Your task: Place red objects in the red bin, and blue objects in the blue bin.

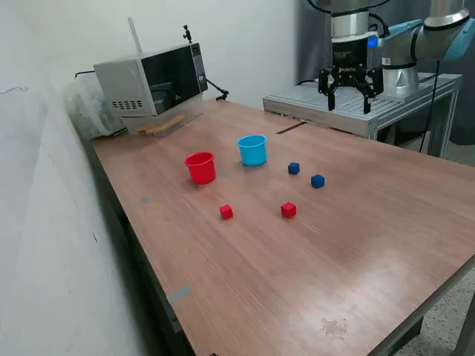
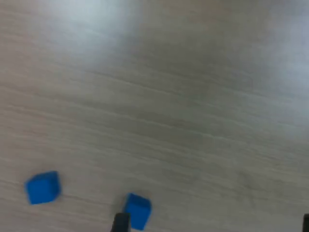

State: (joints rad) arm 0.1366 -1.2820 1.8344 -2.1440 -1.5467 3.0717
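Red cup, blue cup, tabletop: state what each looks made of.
The red cup looks like smooth moulded plastic: uniform bright colour, thin rolled rim. The blue cup looks the same, in light blue. The tabletop shows brown wood grain with a soft sheen; solid wood or laminate cannot be told apart.

The whole wrist view is blurred; a dark fingertip covers one blue cube's lower corner at the bottom edge.

I see two red cubes low centre and two blue cubes right of centre. The red cup and blue cup stand upright above them.
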